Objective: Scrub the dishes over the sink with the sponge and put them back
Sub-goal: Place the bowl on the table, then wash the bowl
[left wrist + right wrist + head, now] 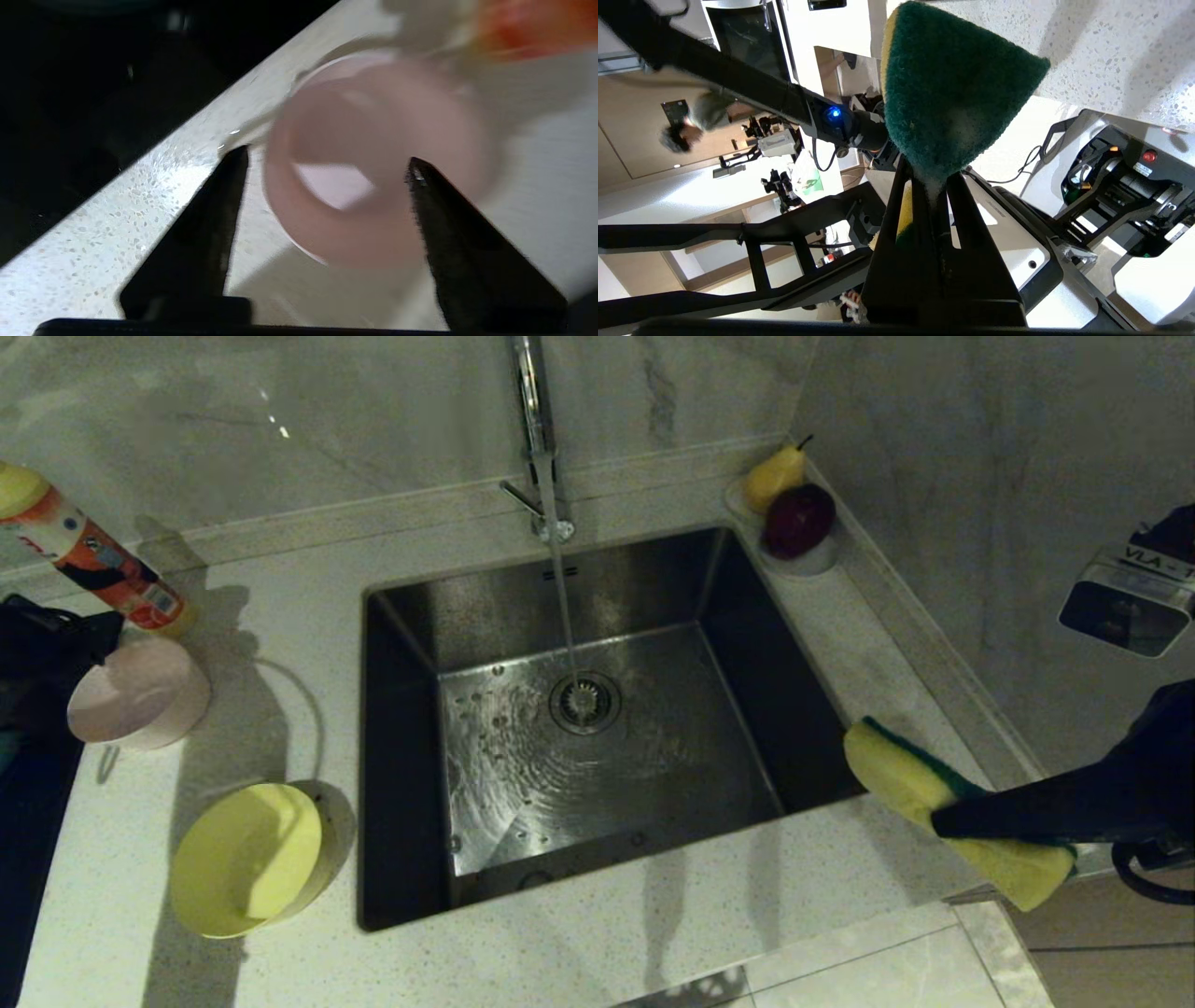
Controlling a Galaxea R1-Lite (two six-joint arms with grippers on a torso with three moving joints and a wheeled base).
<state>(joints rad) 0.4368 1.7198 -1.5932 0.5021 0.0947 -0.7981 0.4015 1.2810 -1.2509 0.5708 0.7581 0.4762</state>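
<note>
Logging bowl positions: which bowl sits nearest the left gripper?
The pale pink bowl, below and beside the left gripper's open fingers; the yellow bowl sits apart, nearer the counter's front edge.

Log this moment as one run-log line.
left gripper: open, clear of pale pink plastic bowl | right gripper: shut on green-yellow sponge | steel sink: water running

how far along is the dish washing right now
Looks done: the pale pink plastic bowl lies on the speckled counter, with the left hand open above and beside it. In hand: the right hand is shut on the yellow and green sponge beside the steel sink, where water runs. Left: the yellow plastic bowl stands upright on the counter; no blue bowl is visible.
</note>
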